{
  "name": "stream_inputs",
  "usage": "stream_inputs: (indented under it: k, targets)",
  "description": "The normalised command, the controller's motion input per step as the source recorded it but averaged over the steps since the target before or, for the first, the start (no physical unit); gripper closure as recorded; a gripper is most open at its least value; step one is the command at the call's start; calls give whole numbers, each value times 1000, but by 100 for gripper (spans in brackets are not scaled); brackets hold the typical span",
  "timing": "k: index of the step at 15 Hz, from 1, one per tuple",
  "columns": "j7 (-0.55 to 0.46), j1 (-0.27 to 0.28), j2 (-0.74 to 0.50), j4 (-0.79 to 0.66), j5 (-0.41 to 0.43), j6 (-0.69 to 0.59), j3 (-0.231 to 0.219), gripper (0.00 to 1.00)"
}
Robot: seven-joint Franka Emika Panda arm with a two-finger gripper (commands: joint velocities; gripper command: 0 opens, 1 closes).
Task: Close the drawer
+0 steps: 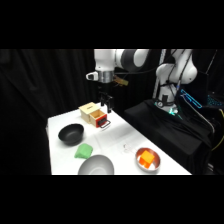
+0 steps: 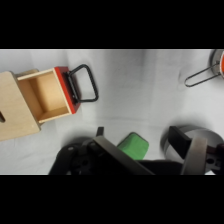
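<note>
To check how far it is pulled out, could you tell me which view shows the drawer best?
The wrist view: the drawer appears large from above, pulled out, its inside bare. The side view shows only its small red front jutting from the box.

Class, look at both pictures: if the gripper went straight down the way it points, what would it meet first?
Probably the bare white table just beside the open drawer, not the drawer itself. The gripper hangs close to its red front, so depth leaves some doubt.

Red-fronted drawer (image 2: 50,95) with thin dark loop handle, pulled open from tan wooden box (image 2: 15,107), empty inside.
</note>
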Motion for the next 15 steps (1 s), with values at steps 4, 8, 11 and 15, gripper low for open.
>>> stream_inputs:
  k: [4, 8, 11, 15]
  targets:
    - [24, -32, 38, 1, -16, 28, 3, 0]
    - [7, -61, 51, -74, -27, 138, -29, 0]
    - [18, -44, 66, -145, -51, 361, -15, 0]
    - [23, -36, 105, -147, -84, 479, -13, 0]
